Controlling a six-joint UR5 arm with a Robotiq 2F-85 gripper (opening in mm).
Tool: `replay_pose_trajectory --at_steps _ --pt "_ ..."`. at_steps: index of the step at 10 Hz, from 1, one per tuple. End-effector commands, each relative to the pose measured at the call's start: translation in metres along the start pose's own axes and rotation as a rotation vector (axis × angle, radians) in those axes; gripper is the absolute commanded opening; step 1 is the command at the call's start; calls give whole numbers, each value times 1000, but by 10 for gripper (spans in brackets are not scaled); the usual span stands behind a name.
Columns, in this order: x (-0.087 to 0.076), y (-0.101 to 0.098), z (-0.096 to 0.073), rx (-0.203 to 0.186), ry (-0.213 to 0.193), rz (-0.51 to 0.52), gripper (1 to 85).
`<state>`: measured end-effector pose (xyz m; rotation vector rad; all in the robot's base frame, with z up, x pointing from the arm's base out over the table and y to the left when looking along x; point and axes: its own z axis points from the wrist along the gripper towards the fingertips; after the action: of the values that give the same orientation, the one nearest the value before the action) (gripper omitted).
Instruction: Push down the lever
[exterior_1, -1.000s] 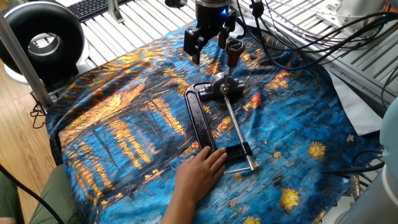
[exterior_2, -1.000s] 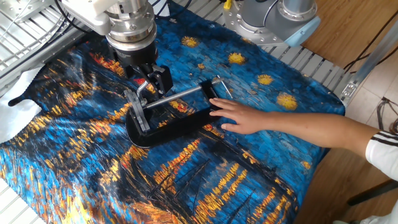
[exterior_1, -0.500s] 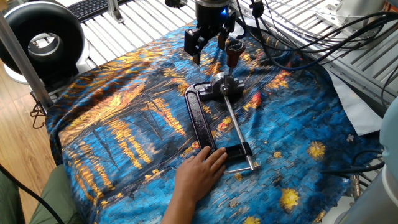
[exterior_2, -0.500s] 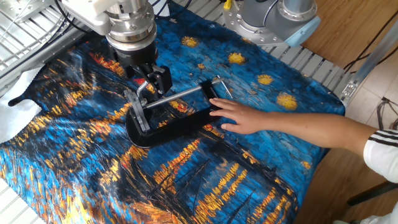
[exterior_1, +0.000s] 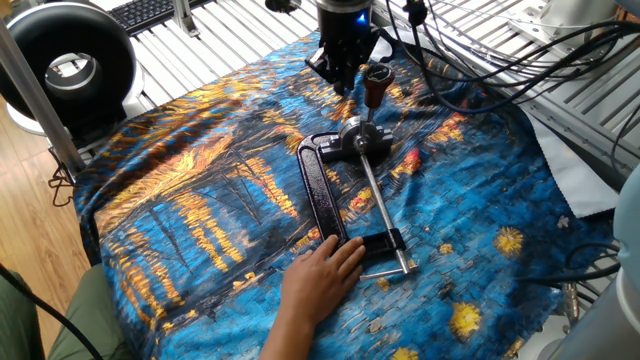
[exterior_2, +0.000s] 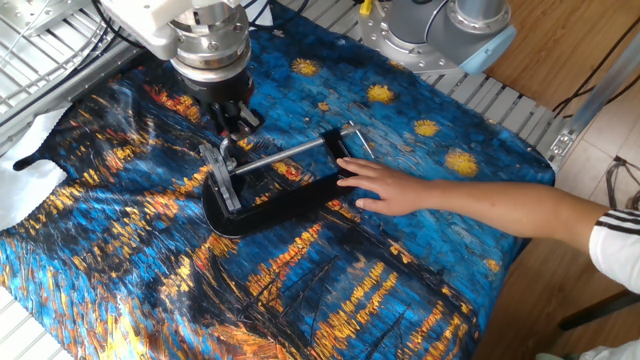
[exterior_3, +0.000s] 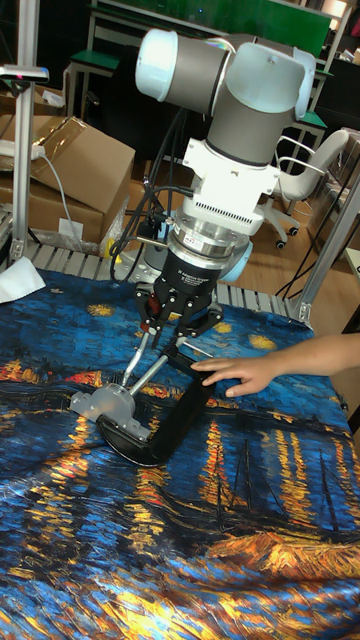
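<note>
The lever (exterior_1: 375, 86) stands upright, its reddish-brown knob above the silvery head (exterior_1: 355, 138) of the black clamp (exterior_1: 320, 190). My gripper (exterior_1: 340, 78) hangs just left of the knob, level with it, shut with nothing between its fingers. In the other fixed view the gripper (exterior_2: 235, 124) sits over the clamp head and hides most of the lever. The tall fixed view shows the gripper (exterior_3: 181, 333) low over the clamp bar (exterior_3: 170, 425); the lever is clear there beside the fingers.
A person's hand (exterior_1: 322, 275) presses on the clamp's near end beside the long silver rod (exterior_1: 382, 205). A blue and orange painted cloth (exterior_1: 200, 200) covers the table. Cables (exterior_1: 470, 50) hang behind the arm. A black ring-shaped device (exterior_1: 65, 65) stands at the far left.
The gripper's fingers, spread wide before, have come together. It sits slightly closer to the lever knob. The hand and clamp have not moved.
</note>
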<state>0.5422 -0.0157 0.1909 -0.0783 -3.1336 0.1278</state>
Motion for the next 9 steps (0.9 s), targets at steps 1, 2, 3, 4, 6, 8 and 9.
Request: replay_pose_trajectory --at_steps 1,2,3,4,6,8,9 --pt "-1 -2 0 2 -7 3 10" --pt "0 -2 1 -6 -9 3 10" --pt "0 -1 1 -12 -10 6 10" --pt "1 0 1 -18 -9 9 10" --pt "2 1 3 -24 -5 11 10" --pt "1 3 5 -34 -9 12 10" --pt "1 3 5 -34 -9 12 10"
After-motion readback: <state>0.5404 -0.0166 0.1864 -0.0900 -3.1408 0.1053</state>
